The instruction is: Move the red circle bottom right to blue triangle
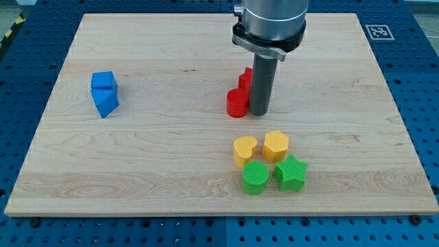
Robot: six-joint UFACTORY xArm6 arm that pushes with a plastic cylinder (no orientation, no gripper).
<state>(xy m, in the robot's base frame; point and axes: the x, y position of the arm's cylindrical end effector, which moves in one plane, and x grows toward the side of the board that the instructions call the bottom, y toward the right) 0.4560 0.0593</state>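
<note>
Well to the right of the blue triangle (106,104), the red circle (236,103) is touched on its right by my tip (259,112); nothing is gripped, and nearly the whole leftward push is left.

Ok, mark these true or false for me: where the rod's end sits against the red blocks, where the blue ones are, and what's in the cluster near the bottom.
1. My tip is just to the view's right of the red circle block. True.
2. The blue triangle block lies at the view's right. False: it is at the view's left, with a blue cube block just above it.
3. A second red block sits behind the red circle block. True.
4. Two yellow blocks sit above two green blocks. True.
5. The red circle block touches the blue triangle block. False: bare wooden board separates them.
</note>
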